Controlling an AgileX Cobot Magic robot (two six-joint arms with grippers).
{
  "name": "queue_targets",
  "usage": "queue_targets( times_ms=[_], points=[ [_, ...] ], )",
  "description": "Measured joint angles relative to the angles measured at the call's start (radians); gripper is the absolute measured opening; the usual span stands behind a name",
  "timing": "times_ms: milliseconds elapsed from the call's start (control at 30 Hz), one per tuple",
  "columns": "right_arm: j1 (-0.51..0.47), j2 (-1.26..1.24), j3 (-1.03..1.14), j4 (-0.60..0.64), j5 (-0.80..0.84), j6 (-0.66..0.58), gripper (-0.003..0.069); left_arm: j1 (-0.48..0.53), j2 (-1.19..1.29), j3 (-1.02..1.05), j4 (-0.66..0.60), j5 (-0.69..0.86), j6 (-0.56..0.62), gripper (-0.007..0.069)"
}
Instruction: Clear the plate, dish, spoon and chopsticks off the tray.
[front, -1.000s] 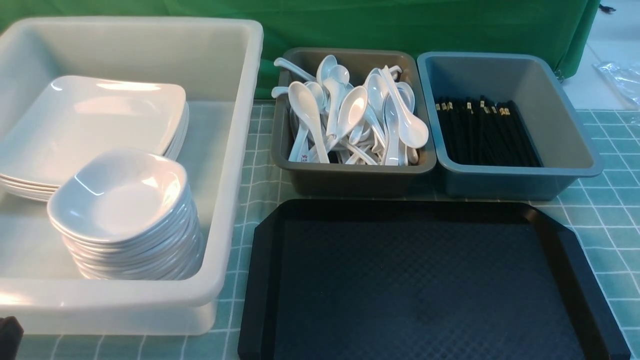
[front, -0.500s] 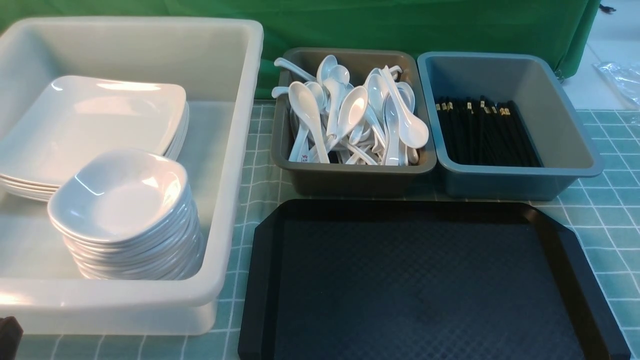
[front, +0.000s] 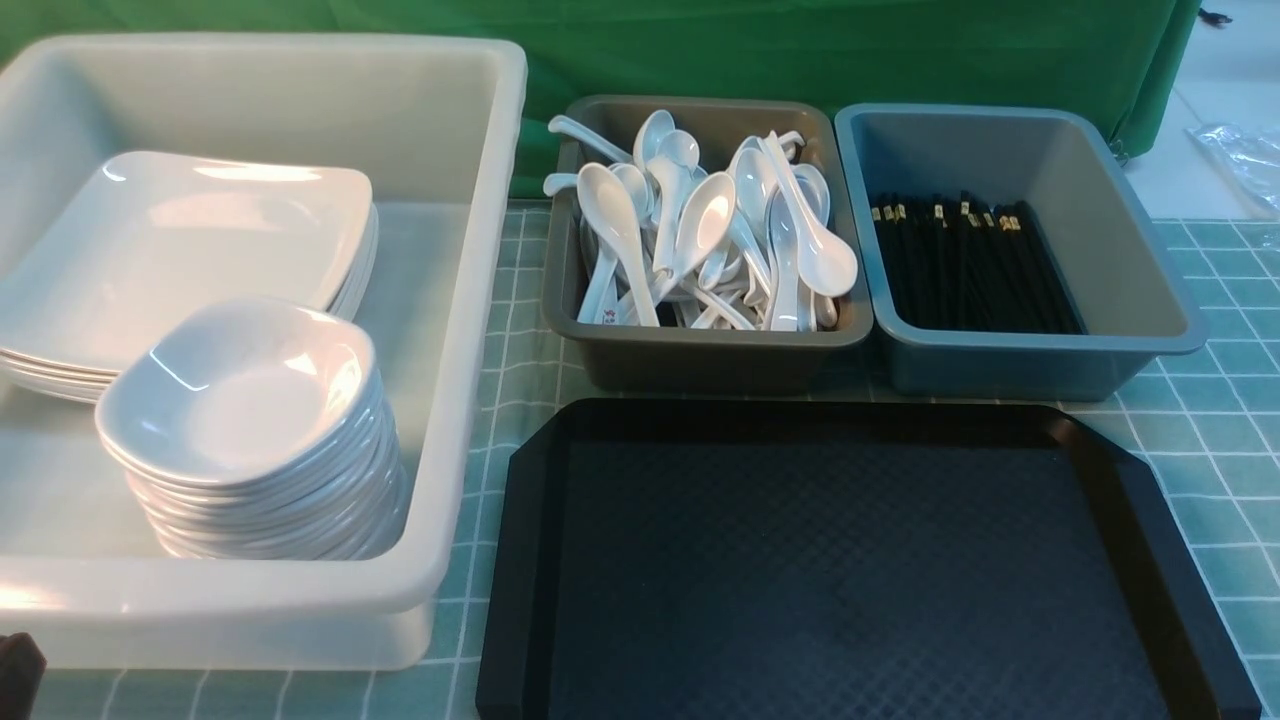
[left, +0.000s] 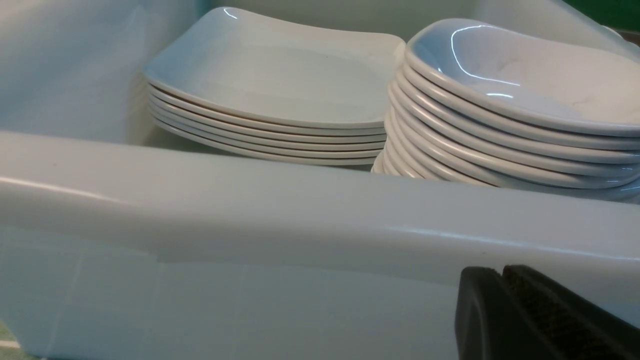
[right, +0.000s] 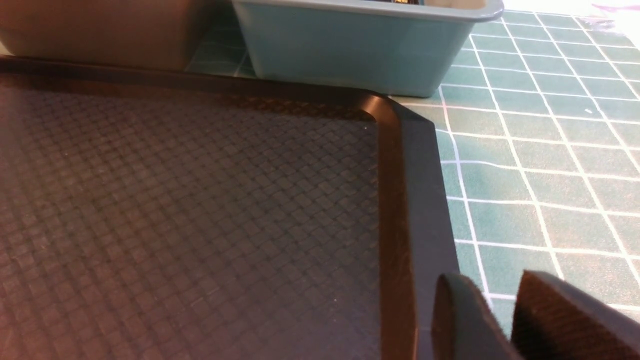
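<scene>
The black tray (front: 520, 560) lies at the front centre, and its textured floor (right: 200, 200) has nothing on it. A stack of large white plates (front: 190, 240) (left: 280, 80) and a stack of small deep dishes (front: 240, 390) (left: 525, 75) stand in the white tub (front: 490, 250). Several white spoons (front: 700, 220) fill the brown tub. Black chopsticks (front: 970, 260) lie in the blue-grey tub. My left gripper (left: 501, 270) is shut on nothing, just outside the white tub's near wall (left: 250, 200). My right gripper (right: 500, 287) stands open and empty beside the tray's right rim.
The brown tub (front: 700, 365) and the blue-grey tub (front: 1000, 365) (right: 350, 45) stand side by side just behind the tray. A green checked cloth (right: 550, 165) covers the table. A green backdrop hangs at the far edge.
</scene>
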Motion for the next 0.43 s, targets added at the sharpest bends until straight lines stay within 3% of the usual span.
queue_targets(
  times_ms=[433],
  points=[
    [0.000, 0.000, 0.000, 0.000, 0.000, 0.001, 0.0232, 0.000, 0.000, 0.000, 0.000, 0.000, -0.001, 0.0017]
  ],
)
